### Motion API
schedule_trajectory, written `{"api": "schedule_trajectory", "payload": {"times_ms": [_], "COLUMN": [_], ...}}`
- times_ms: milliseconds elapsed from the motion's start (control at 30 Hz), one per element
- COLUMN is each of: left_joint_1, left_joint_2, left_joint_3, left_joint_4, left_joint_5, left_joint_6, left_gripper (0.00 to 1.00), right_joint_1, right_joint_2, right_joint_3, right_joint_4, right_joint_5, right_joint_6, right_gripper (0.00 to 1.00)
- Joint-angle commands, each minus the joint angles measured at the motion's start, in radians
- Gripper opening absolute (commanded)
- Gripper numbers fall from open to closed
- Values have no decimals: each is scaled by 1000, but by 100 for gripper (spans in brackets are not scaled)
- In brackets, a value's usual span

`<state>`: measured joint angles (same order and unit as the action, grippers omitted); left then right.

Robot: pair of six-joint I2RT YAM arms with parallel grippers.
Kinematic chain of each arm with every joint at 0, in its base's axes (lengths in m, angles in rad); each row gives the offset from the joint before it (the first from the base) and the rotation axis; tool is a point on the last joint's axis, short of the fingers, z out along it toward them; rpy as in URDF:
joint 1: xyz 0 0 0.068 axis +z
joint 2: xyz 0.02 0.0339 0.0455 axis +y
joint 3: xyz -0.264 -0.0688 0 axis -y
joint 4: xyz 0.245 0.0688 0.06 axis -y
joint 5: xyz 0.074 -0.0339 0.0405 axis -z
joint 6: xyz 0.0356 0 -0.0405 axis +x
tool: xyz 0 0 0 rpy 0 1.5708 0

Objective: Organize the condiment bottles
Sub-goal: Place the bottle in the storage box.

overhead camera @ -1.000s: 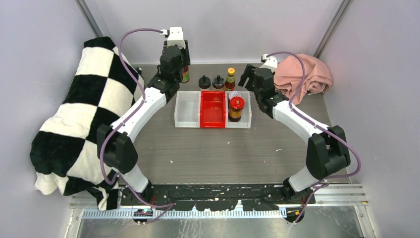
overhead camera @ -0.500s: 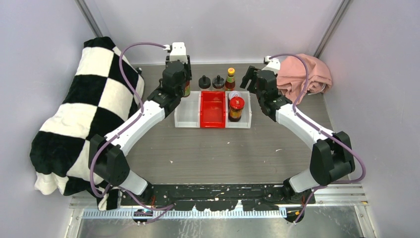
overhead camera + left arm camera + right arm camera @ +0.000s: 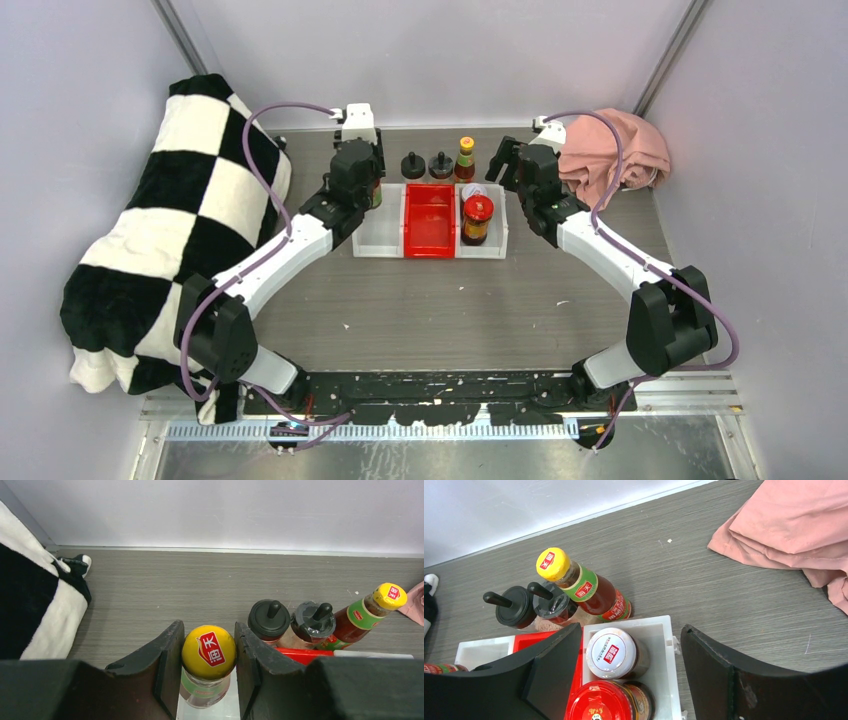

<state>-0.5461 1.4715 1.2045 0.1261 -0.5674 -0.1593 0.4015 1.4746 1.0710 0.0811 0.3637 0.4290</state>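
The top camera looks down from behind. Wrist cameras sit close behind their fingers (image 3: 167, 666), sharing the shakers (image 3: 269, 620) beyond.

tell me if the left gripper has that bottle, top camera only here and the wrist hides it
Observer: Yes, left gripper is shut on the yellow-capped bottle, a finger each side of its cap.
Operator: over a bin yet
Observer: The left white bin shows right beneath the bottle.
Operator: right gripper holding anything
Observer: No, right gripper is open and empty, a white-lidded jar below it in the right white bin.
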Motion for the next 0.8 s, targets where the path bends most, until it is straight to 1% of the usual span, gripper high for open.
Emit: {"api": "schedule_trajectory", "payload": {"times_ms": [0,767], "left_joint_1": [-4,0], "left_joint_2": [-41,52], "left_joint_3": [10,-60], "left_joint_4": [211,352], "left_joint_5": [-32,-35], "left_joint_6": [-22,-23], "left_gripper": [0,0], "right_joint_1": [-3,-4], "right_joint_2": [-34,16], "right_joint_3": [18,47], "right_joint_4": [28,39], "right_joint_5": [1,6], "right_joint_6": [5,-11], "right_gripper": [78,78]}}
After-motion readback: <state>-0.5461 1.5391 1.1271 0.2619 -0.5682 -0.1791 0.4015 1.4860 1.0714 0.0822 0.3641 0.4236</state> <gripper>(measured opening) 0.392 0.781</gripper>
